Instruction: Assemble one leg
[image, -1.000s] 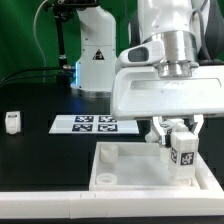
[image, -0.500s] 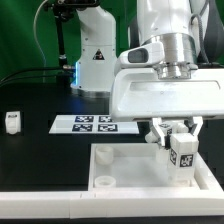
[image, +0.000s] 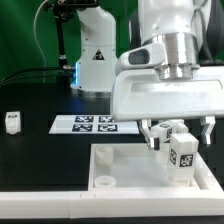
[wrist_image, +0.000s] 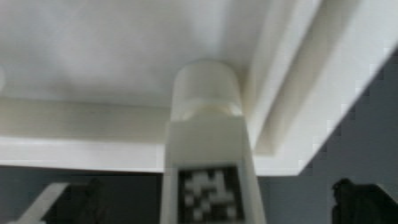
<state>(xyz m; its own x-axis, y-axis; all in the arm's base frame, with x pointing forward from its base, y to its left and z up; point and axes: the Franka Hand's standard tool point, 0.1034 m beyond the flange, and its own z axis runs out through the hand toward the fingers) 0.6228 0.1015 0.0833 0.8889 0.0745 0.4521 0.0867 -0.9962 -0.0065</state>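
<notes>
Black tabletop (image: 30, 160) carries a large white rimmed square panel (image: 130, 152); the small white plastic blocky leg (image: 183, 156) with its tag stands upright in the panel's corner. The jaws of my gripper (image: 178, 138) are spread beside it, holding nothing. I judge it light, stiff and slippery: grip the flat sides.

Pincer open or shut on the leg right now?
Open. In the wrist view the pincer has both fingers standing clear of the leg, gaps on each side.
</notes>
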